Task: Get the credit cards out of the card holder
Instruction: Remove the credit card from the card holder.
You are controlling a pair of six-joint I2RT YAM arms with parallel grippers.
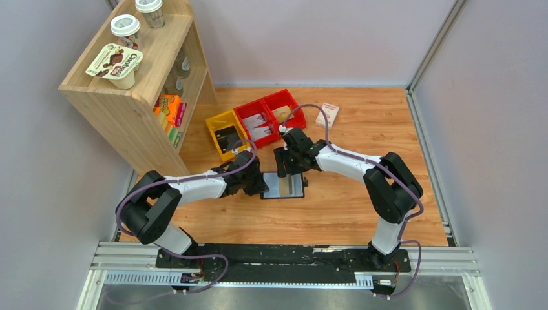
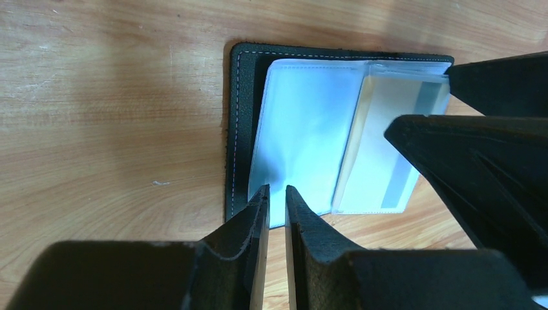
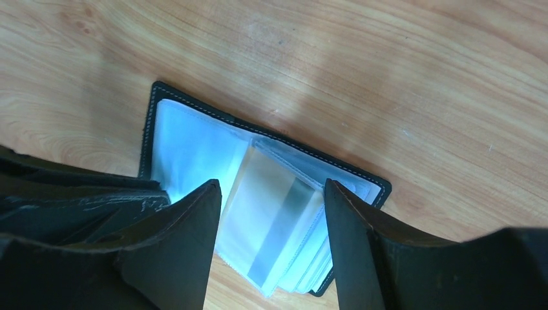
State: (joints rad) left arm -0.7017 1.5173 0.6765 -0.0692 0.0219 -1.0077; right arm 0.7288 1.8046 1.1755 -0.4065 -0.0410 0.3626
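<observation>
The black card holder (image 1: 284, 186) lies open on the wooden table, its bluish-grey clear sleeves fanned out. It shows in the left wrist view (image 2: 240, 129) and the right wrist view (image 3: 150, 123). A pale beige credit card (image 3: 265, 206) with a grey stripe sits inside a raised clear sleeve; it also shows in the left wrist view (image 2: 388, 142). My right gripper (image 3: 271, 194) is open, its fingers on either side of that sleeve's free edge. My left gripper (image 2: 276, 194) is shut to a narrow gap with nothing between the fingers, its tips at the near edge of the holder's left sleeve (image 2: 304, 129).
A yellow bin (image 1: 226, 134) and two red bins (image 1: 256, 121) with silvery packets stand behind the holder. A white-and-red small box (image 1: 327, 114) lies at the back right. A wooden shelf (image 1: 139, 84) with cups stands at the left. Walls close the table's sides.
</observation>
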